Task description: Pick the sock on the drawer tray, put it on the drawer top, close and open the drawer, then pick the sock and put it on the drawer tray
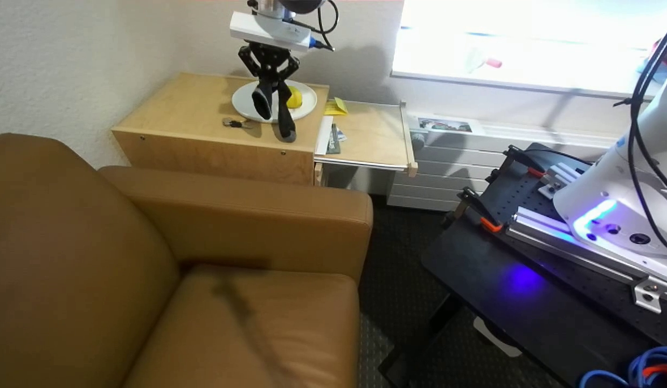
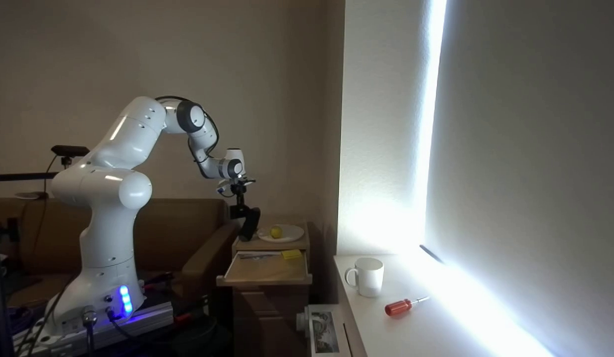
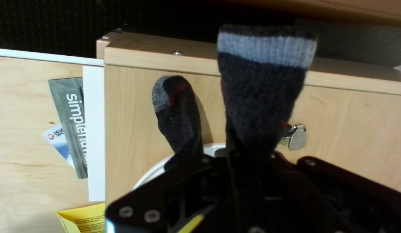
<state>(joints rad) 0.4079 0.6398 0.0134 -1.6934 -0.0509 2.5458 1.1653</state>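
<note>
gripper point(image 1: 271, 82) pinching one sock point(image 1: 286, 117) above drawer top point(image 1: 185, 110); one fruit point(image 1: 294, 98) on one plate point(image 1: 308, 102); one drawer tray point(image 1: 374, 126), right in an exterior view.

I have the white arm point(image 2: 131, 134) raised, arching up and over to its wrist point(image 2: 220, 168), below which the black gripper point(image 1: 271, 77) hangs pointing down, pinched together.
</note>
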